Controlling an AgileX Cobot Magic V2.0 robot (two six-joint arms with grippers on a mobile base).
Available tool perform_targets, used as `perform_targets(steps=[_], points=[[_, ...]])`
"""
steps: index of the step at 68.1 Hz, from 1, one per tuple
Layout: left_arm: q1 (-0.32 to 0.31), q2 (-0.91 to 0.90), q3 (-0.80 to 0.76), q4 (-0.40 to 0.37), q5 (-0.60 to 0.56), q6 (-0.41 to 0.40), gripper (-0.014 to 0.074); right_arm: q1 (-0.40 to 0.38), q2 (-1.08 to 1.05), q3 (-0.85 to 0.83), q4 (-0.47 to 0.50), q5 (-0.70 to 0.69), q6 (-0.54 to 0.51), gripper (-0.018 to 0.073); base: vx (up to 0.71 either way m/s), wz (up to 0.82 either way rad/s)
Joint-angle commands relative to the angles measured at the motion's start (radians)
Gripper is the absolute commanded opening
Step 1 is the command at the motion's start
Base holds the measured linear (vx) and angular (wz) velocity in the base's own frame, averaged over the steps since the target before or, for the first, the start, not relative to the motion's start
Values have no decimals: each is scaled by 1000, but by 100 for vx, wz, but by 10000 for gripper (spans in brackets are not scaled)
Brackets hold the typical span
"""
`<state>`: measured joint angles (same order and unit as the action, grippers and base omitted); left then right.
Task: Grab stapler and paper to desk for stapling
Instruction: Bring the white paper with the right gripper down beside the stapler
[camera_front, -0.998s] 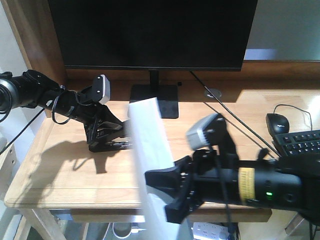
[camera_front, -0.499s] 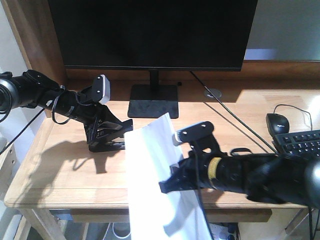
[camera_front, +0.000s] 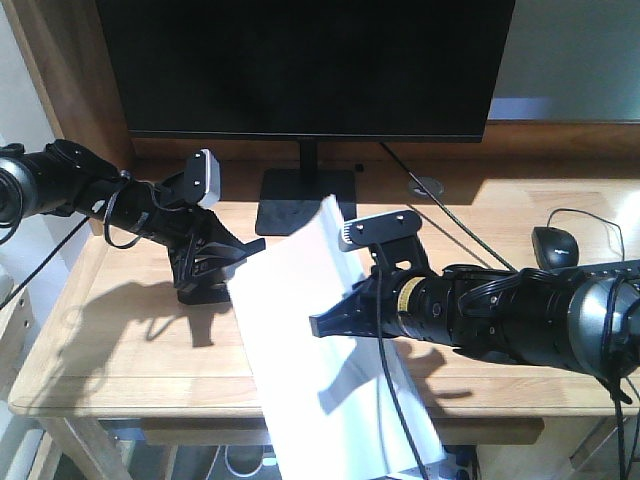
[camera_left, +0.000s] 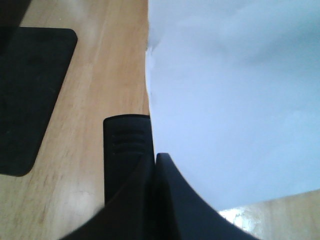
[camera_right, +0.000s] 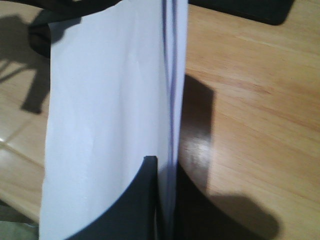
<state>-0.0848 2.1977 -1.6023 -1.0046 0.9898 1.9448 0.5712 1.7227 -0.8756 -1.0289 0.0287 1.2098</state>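
The paper (camera_front: 300, 350) is a thin white stack tilted over the desk (camera_front: 120, 350), its lower end hanging past the front edge. My right gripper (camera_front: 325, 325) is shut on it, one finger on each face (camera_right: 167, 170). The paper's upper edge (camera_left: 225, 100) reaches up beside my left gripper (camera_front: 235, 262). That gripper rests low on the desk, left of centre, its jaws closed (camera_left: 155, 157). The black stapler (camera_front: 200, 293) lies under them, and its ribbed black end (camera_left: 127, 142) shows at the fingertips. The rest of the stapler is hidden.
A black monitor (camera_front: 300, 60) stands at the back on a flat black base (camera_front: 305, 200). A black mouse (camera_front: 555, 245) and a keyboard (camera_front: 600, 280) lie at the right, with the mouse's cable looping off to the right.
My right arm has carried the paper left and farther over the desk, and the sheets have swung from edge-on to broad face up. The left arm has not moved.
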Motion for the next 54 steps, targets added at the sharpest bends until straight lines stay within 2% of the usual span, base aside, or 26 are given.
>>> perform_targets(steps=[1,10,25,36,54], points=[[-3,-58,-26,-53,22,-10,-6,-4,-38,-28,-10,28,-12,-2,0,0],[-3,-58,-26,-53,22,-10,-6,-4,-38,-29,-28,26,5,-2,0,0],[-3,-58,-26,-53,22,-10,-6,-4,-38,-29,-66,71,97,-2,0,0],[-3,-58,-26,-53,22,-10,-6,-4,-38,-29,-168,141,230,-2,0,0],[-3,-58,-26,-53,22,-10,-6,-4,-38,-29,-434,141,514,-2,0,0]])
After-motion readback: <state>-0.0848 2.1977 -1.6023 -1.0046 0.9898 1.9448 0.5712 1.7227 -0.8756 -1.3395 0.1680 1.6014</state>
